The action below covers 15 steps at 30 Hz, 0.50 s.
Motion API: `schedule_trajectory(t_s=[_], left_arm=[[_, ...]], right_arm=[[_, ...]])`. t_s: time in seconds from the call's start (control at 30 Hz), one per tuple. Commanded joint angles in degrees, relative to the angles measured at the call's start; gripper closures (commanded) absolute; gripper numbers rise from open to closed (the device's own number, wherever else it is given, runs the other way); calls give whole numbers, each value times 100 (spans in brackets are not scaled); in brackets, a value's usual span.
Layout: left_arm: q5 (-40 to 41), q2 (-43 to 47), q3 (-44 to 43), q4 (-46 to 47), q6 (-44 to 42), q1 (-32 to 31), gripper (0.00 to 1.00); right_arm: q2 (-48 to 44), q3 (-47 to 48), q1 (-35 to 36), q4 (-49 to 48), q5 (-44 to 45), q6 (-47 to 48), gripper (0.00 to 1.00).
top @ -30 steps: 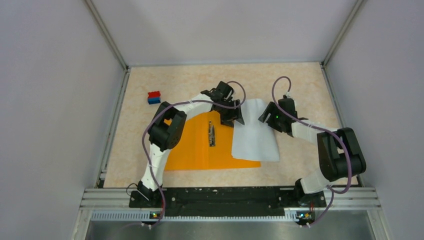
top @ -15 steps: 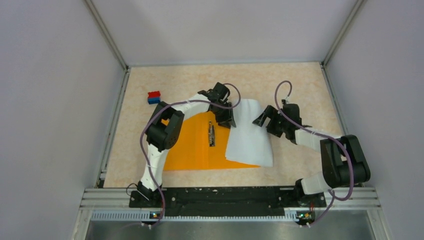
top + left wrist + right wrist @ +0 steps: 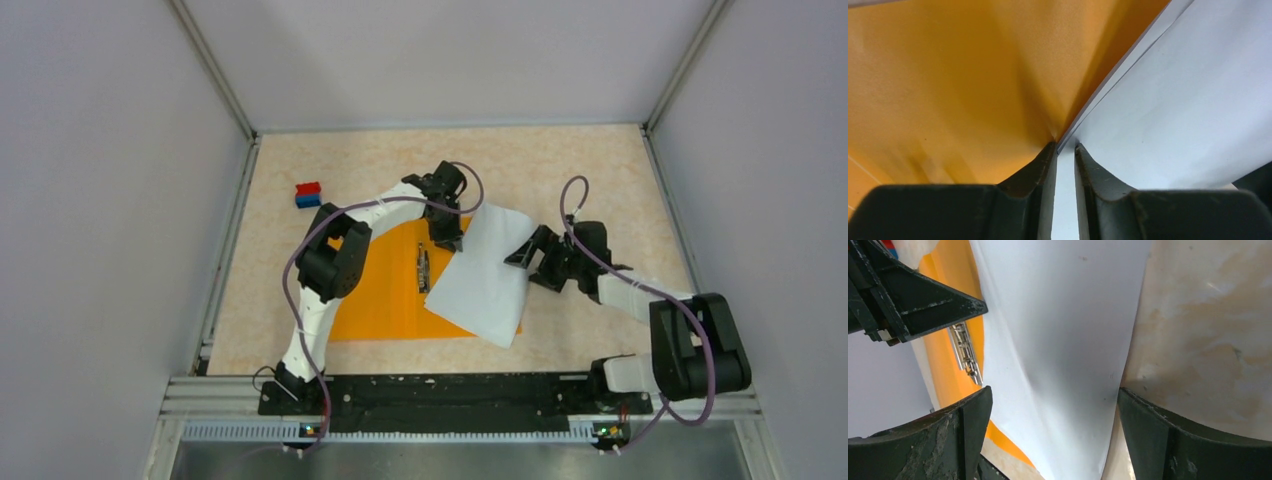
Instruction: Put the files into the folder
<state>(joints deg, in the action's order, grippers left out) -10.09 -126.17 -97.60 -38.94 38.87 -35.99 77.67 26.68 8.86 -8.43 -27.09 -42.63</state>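
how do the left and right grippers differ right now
The left gripper is nearly closed, pinching an edge of the files; the right gripper stands wide open, holding nothing. The left gripper is at the sheets' left edge, the right gripper at their right edge. Both are black, two-fingered and low over the paper.

A small red-and-blue block [image 3: 308, 194] sits on the pale, peach-mottled tabletop [image 3: 600, 170] near its far left corner, the red part showing above the blue in the overhead view. Plain grey walls [image 3: 100, 220] enclose the tabletop on three sides. A metal rail [image 3: 450, 398] runs along its near edge.
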Motion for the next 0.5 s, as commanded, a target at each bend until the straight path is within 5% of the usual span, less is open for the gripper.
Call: schedule_trajectory(t_s=[0.0,0.2,0.47], left_arm=[[642,-371,-91,-233,-121,-51,76],[741,-498,-84,-239,-1,-65,84],[651,-560,-66,-184,35,-92,85]], right_arm=[[-618,140,17,1246,853,149,6],[-1187,59,12,2246,1845,-98,6],[-1834,-529,540,2365,1939,-844,6]])
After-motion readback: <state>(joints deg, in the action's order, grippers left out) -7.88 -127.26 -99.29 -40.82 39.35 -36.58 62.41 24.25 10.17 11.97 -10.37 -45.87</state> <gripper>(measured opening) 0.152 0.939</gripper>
